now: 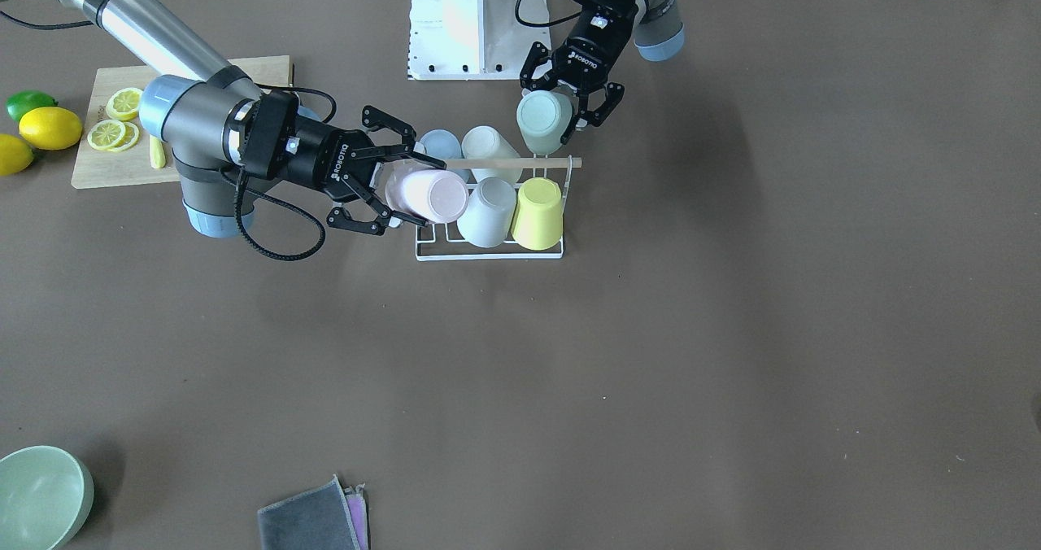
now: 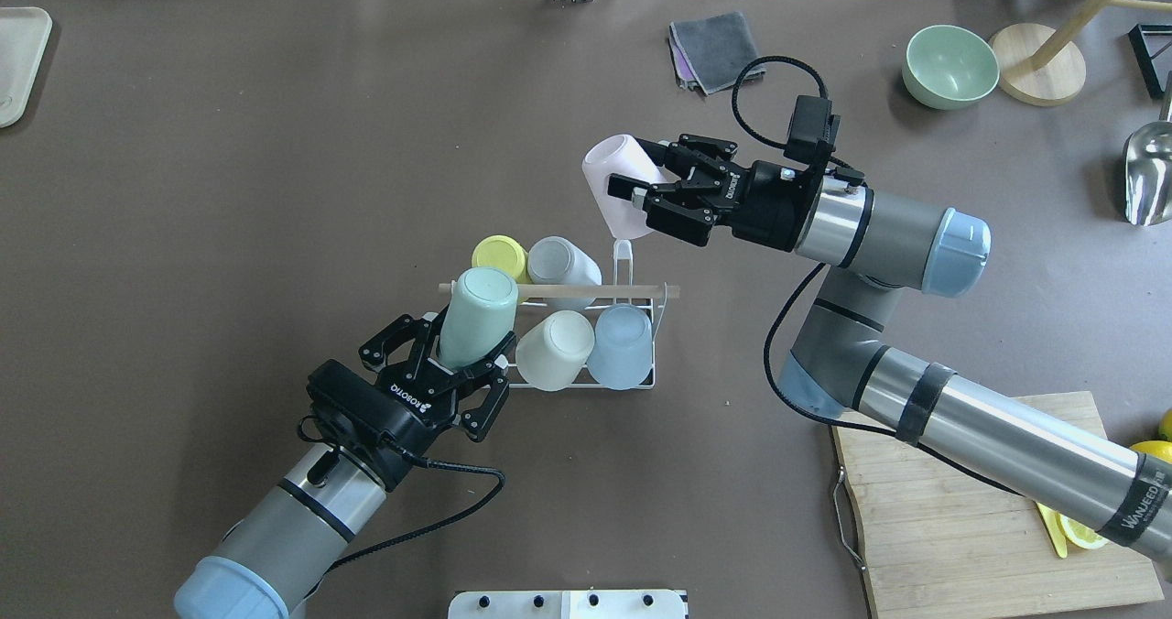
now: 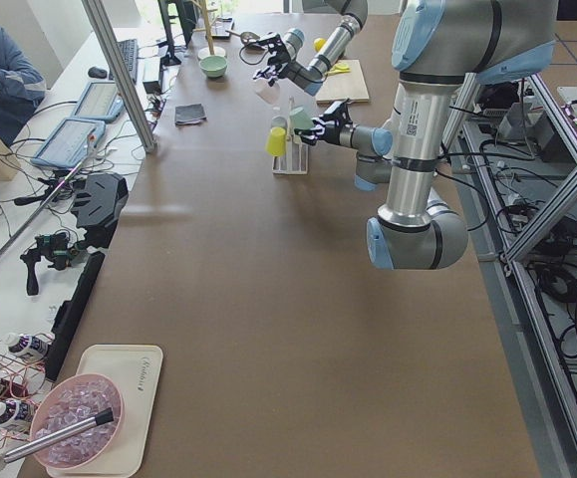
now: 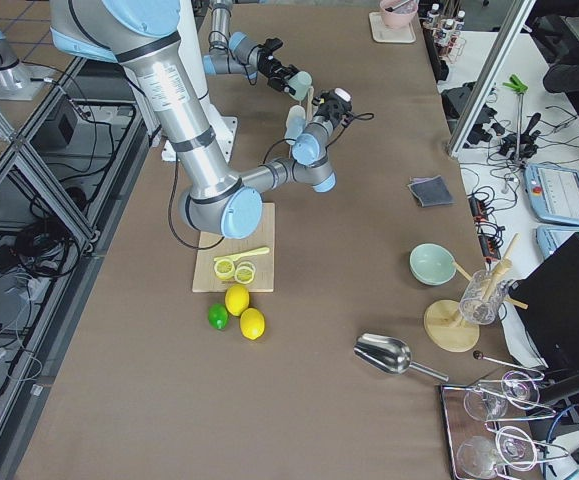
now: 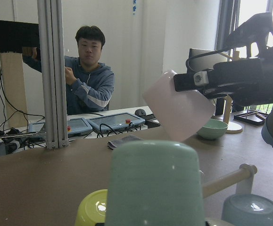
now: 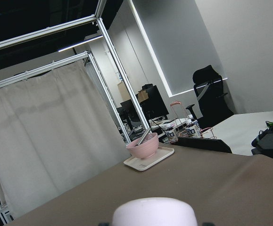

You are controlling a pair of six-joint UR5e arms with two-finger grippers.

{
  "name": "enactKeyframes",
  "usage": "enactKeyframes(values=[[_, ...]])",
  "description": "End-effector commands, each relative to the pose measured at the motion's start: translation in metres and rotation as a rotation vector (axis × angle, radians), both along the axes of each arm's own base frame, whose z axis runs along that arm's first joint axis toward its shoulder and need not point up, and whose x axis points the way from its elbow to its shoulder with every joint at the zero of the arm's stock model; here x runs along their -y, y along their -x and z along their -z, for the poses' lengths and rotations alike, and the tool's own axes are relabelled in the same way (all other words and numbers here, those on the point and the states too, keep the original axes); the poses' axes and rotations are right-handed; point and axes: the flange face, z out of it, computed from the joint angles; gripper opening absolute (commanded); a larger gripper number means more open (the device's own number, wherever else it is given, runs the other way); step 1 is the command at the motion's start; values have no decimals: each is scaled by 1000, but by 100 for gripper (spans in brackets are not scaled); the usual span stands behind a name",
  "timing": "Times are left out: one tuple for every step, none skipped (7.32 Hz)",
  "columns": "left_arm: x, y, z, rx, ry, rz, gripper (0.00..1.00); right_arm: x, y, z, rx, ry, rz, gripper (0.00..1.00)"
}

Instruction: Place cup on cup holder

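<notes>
Our left fingers (image 2: pixel 392 339) are clamped on the mouth end of the green cup (image 2: pixel 476 315), and our right fingers (image 2: pixel 678 219) are clamped on the pink cup (image 2: pixel 619 184). Neither pair is open. We carry both cups mouth-down and tilted. We judge that this lets each one drop over a peg and lean like the cups already seated.

The green cup sits over the near left corner of the holder (image 1: pixel 488 255), its base up by the left end of the rod (image 2: pixel 568 287). We cannot tell whether it is on its peg yet. The pink cup hangs in the air above the bare peg (image 2: pixel 623 251) at the far right corner, clear of it.

The other four places hold a yellow cup (image 2: pixel 499 255), a grey cup (image 2: pixel 560 262), a cream cup (image 2: pixel 554 349) and a blue cup (image 2: pixel 621 344). So only these two corners look free. Each of our arms comes at the free corner on its own side, which we think keeps them from crossing and keeps the fingers off the rod. The holder stands on the table (image 1: pixel 651 371) between the arms.

Farther out are a board (image 1: pixel 268 70) with lemon slices (image 1: pixel 118 119), a bowl (image 1: pixel 41 493) and a cloth (image 1: pixel 309 517), all well apart from the holder.
</notes>
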Motion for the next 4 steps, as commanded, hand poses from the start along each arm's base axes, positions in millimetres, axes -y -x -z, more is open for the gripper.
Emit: enactKeyframes(values=[[3, -6, -1, -15, 15, -2, 13, -3, 5, -8, 27, -19, 7, 0], [5, -5, 0, -17, 15, 1, 18, -3, 6, -9, 25, -17, 3, 0], [5, -5, -1, -15, 14, 1, 33, -1, 9, -9, 23, -15, 4, 0], [5, -4, 0, -16, 12, 4, 41, 2, 12, -10, 31, -16, 0, 0]])
